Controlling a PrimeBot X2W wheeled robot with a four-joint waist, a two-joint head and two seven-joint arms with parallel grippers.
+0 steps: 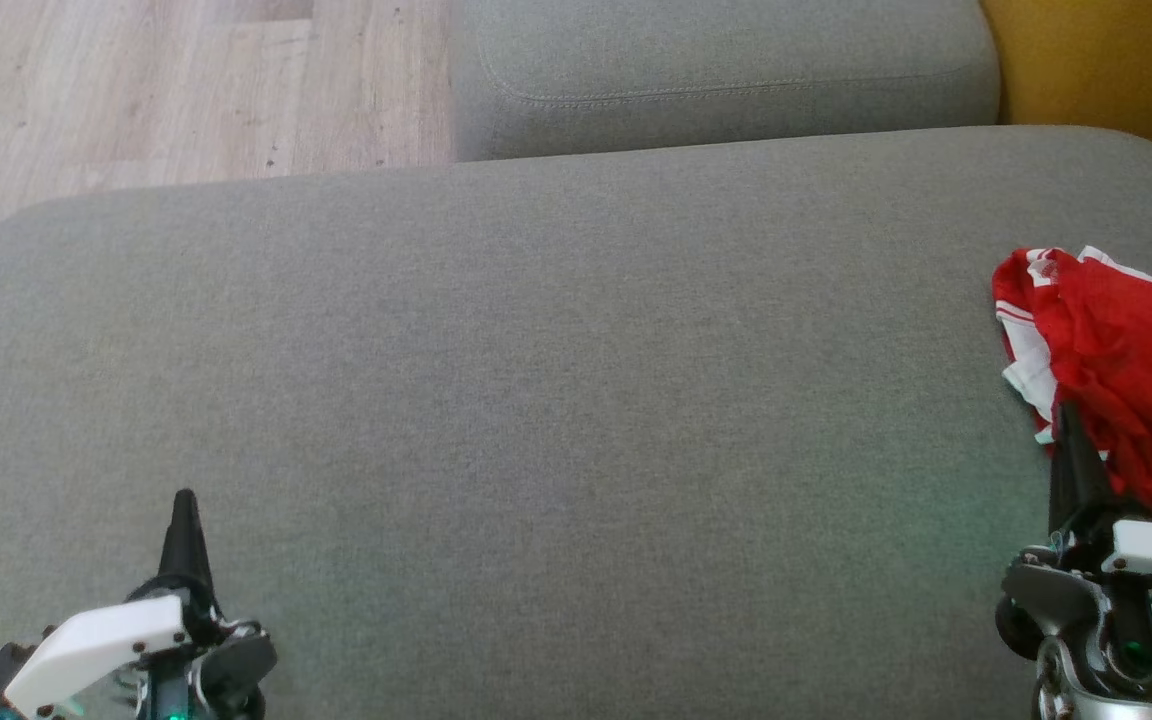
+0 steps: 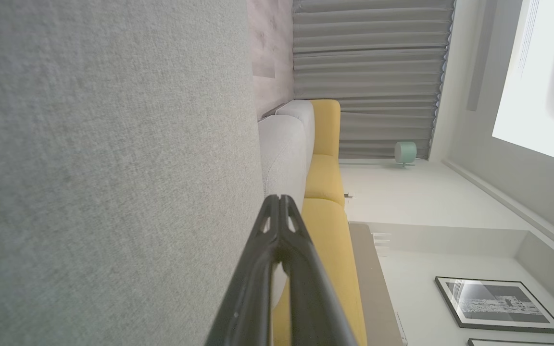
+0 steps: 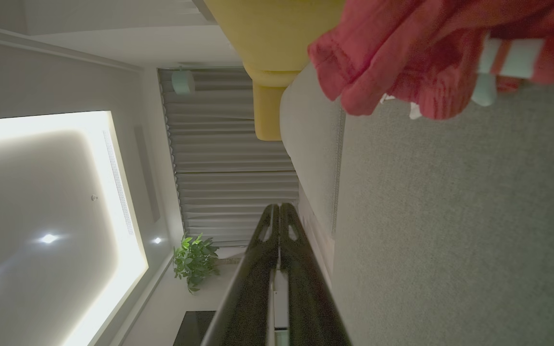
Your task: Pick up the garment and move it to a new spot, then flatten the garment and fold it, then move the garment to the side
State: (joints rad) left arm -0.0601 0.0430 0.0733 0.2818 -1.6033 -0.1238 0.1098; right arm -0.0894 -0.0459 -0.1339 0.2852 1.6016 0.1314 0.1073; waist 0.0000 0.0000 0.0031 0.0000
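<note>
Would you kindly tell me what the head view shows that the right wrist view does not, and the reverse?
Head view adds: the left gripper, shut, over the grey seat, and the wooden floor.
Right wrist view adds: the curtain, a potted plant and the lit ceiling panel.
Shared: the crumpled red garment lying on the grey seat, the right gripper shut on nothing near it, and the yellow upholstery.

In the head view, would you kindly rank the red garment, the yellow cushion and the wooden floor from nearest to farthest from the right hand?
1. Red garment, just beside the right hand, at the right edge.
2. Yellow cushion, beyond the grey seat, top right.
3. Wooden floor, far across at the top left.
</note>
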